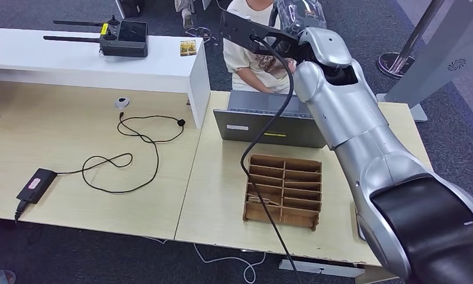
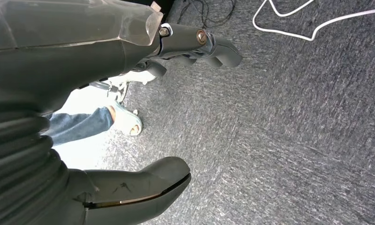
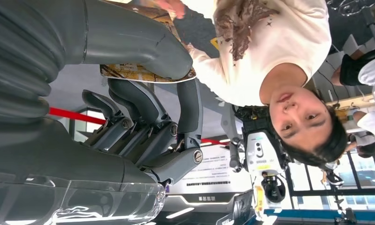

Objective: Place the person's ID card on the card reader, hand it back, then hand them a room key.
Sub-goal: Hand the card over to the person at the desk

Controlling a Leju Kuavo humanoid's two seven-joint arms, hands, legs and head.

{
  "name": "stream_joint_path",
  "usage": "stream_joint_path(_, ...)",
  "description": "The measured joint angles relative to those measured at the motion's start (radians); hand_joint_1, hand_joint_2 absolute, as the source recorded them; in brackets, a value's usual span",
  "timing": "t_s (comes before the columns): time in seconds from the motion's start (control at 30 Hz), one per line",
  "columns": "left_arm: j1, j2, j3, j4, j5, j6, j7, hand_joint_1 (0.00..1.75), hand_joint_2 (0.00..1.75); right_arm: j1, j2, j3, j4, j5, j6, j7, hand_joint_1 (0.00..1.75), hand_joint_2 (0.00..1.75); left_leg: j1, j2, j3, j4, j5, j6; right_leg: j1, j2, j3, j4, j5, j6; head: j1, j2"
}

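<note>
The right arm point(image 1: 364, 148) is seen extended from the 5 o'clock corner of the head view toward the person point(image 1: 254, 56) at 12 o'clock. In the right wrist view, a card point(image 3: 148, 72) with a patterned brown face is pinched between the thick thumb and the darker fingers point(image 3: 187, 110) of the right hand point(image 3: 143, 103); whether it is the ID card or the room key cannot be told. The person's hand point(image 3: 173, 7) is shown just beside the card's far edge. The left hand point(image 2: 129, 117) is seen above grey carpet point(image 2: 293, 131), holding nothing, its fingers apart. On the bench point(image 1: 222, 195), a brown compartmented cardboard tray point(image 1: 284, 190) lies near the centre, with a grey laptop point(image 1: 269, 121) beyond it at 12 o'clock. A black power adapter point(image 1: 37, 184) with a looped cable point(image 1: 127, 157) lies at 9 o'clock.
</note>
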Motion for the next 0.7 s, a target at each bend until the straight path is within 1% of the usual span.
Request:
stream_joint_path(0.13,0.000,0.000,0.000,0.000,0.000,0.001,0.001,0.00,1.75,0.005,-0.001,-0.020,0.002,-0.019,-0.025,-0.007,1.75,1.75,0.000,0.000,0.000,0.000,0.000,0.000,0.000,0.000,0.000,0.000,0.000,0.000,0.000,0.000)
stream_joint_path(0.3,0.000,0.000,0.000,0.000,0.000,0.004,0.012,0.00,1.75,0.015,-0.003,-0.064,0.004,-0.046,-0.075,0.073,1.75,1.75,0.000,0.000,0.000,0.000,0.000,0.000,0.000,0.000,0.000,0.000,0.000,0.000,0.000,0.000)
stream_joint_path(0.4,0.000,-0.001,0.000,0.000,0.000,0.008,0.014,0.00,1.75,0.023,-0.005,-0.087,0.004,-0.048,-0.086,0.102,1.75,1.75,0.000,0.000,0.000,0.000,0.000,0.000,0.000,0.000,0.000,0.000,0.000,0.000,0.000,0.000)
stream_joint_path(0.6,0.000,-0.001,0.000,0.000,0.000,0.011,0.014,0.00,1.75,0.040,-0.007,-0.105,0.005,-0.039,-0.092,0.110,1.75,1.75,0.000,0.000,0.000,0.000,0.000,0.000,0.000,0.000,0.000,0.000,0.000,0.000,0.000,0.000)
stream_joint_path(0.63,0.000,-0.001,0.000,0.000,0.000,0.011,0.015,0.00,1.75,0.042,-0.008,-0.107,0.005,-0.037,-0.092,0.110,1.72,1.75,0.000,0.000,0.000,0.000,0.000,0.000,0.000,0.000,0.000,0.000,0.000,0.000,0.000,0.000)
stream_joint_path(0.67,0.000,-0.001,0.000,0.000,0.000,0.011,0.015,0.00,1.75,0.044,-0.008,-0.108,0.005,-0.036,-0.092,0.110,1.58,1.75,0.000,0.000,0.000,0.000,0.000,0.000,0.000,0.000,0.000,0.000,0.000,0.000,0.000,0.000)
stream_joint_path(0.7,0.000,-0.001,0.000,0.000,0.000,0.011,0.015,0.00,1.75,0.046,-0.008,-0.109,0.005,-0.034,-0.092,0.110,1.15,1.75,0.000,0.000,0.000,0.000,0.000,0.000,0.000,0.000,0.000,0.000,0.000,0.000,0.000,0.000)
